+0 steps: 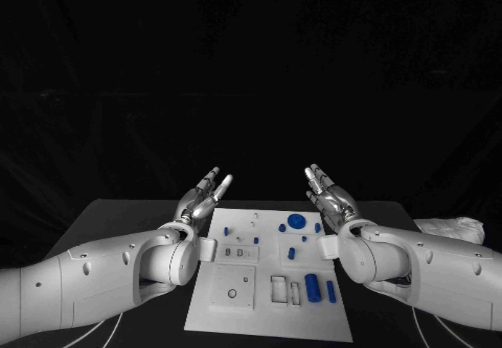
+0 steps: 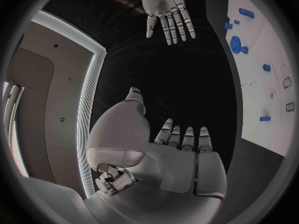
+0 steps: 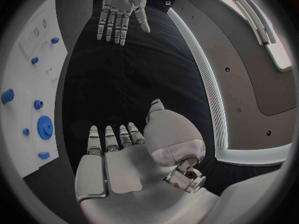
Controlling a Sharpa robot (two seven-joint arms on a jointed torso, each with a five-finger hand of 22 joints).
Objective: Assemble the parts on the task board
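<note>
flanking task board [image 1: 270,319], unlabelled

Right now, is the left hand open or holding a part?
Open. The left hand holds nothing: its fingers lie straight and apart, raised beside the white board.

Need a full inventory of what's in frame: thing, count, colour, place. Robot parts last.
task board: one, white, middle of the table, between the two arms.
parts: several, blue, mostly on the board's right half; exact count hard to tell. They include a round gear-like disc near the far end and cylinders lying flat near the front.
table: one, black, under the board.
crumpled cloth: one, white, at the table's right edge behind the right arm.
left hand: one, silver, raised over the board's far left corner, fingers straight, holding nothing.
right hand: one, silver, raised over the far right corner, fingers straight, holding nothing.
</note>
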